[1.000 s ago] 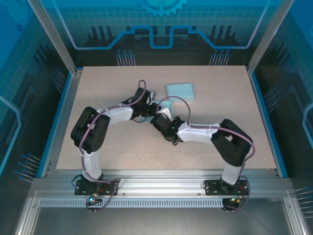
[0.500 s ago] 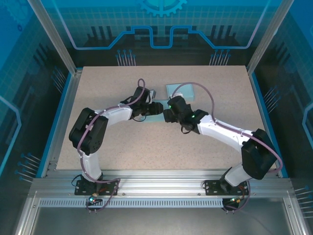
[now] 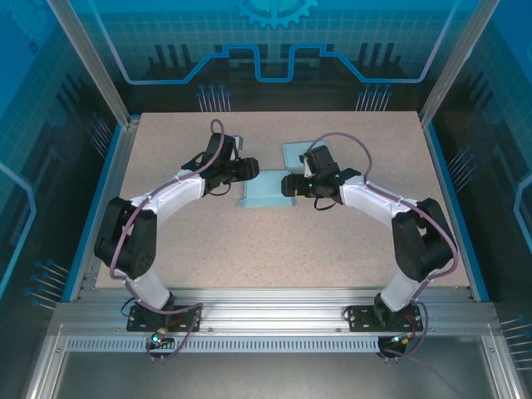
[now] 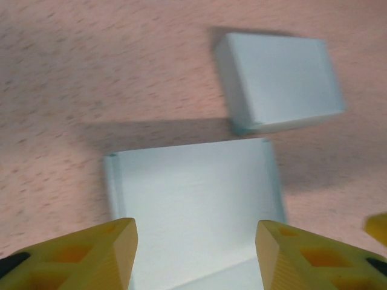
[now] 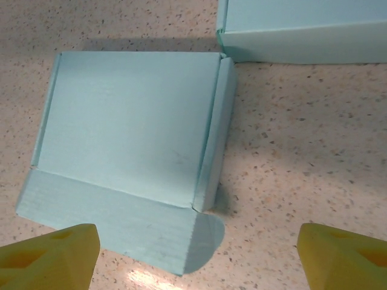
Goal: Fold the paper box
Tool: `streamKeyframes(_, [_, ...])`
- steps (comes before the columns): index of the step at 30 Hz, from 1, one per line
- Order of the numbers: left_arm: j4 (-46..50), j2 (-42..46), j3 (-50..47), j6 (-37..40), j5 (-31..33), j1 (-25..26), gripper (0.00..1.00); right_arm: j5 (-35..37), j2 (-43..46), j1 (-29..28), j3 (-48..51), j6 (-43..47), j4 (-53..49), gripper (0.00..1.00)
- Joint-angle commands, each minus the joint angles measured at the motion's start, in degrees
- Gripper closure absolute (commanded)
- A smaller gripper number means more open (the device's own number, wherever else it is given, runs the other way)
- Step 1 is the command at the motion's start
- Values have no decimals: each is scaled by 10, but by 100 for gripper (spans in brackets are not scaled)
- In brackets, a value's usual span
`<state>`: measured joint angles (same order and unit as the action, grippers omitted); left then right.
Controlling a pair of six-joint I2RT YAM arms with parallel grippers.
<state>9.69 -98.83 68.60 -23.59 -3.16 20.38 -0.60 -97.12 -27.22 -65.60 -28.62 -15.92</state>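
Note:
The light blue paper box [image 3: 264,193] lies on the table between my two grippers, its walls partly raised. In the right wrist view the paper box [image 5: 127,127] has one side wall [image 5: 214,130] standing, a flat front flap [image 5: 109,220] and a rounded tab [image 5: 207,240] resting on the table. My left gripper [image 3: 252,171] is at its left edge, and its yellow fingers [image 4: 91,257] stand apart above the box [image 4: 193,199]. My right gripper [image 3: 285,184] is at the box's right edge, its jaws wide apart and nothing held.
A second, closed light blue box [image 3: 293,153] sits just behind the right gripper, close to the first one; it appears as the closed box [image 4: 278,81] and the closed box [image 5: 302,27] in the wrist views. Speckled tabletop [image 3: 208,249] surrounds both, inside a blue-edged frame.
The right arm shifted a little to the box's right edge. The left arm drew back to the left. Both grippers opened wider, and the box now lies uncovered.

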Motion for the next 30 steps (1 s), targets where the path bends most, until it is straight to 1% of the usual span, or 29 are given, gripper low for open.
streamKeyframes(1, [33,-42,11,12,-19,-19,49,-89,-25,27,-13,-32,21,14])
streamKeyframes(4, [13,-63,9,1,-54,-29,55,-120,-44,36,-14,-38,37,14])
streamKeyframes(6, [2,-67,5,-4,-64,-31,59,-127,-57,38,-22,-36,37,15])
streamKeyframes(8, [-2,-68,1,-5,-68,-32,59,-130,-72,38,-28,-34,38,16])
streamKeyframes(12, [-6,-64,-17,-7,-76,-40,64,-140,-94,38,-30,-35,46,21])
streamKeyframes(15, [-32,-50,-51,-14,-99,-54,65,-141,-100,38,-28,-35,51,22])
streamKeyframes(17, [-57,-43,-76,-20,-122,-67,67,-142,-104,39,-25,-33,53,22])
streamKeyframes(23, [-148,-47,-131,-51,-216,-106,68,-152,-112,44,-23,-34,59,24])
streamKeyframes(30, [-196,-61,-136,-77,-266,-111,67,-156,-124,45,-24,-35,63,26])
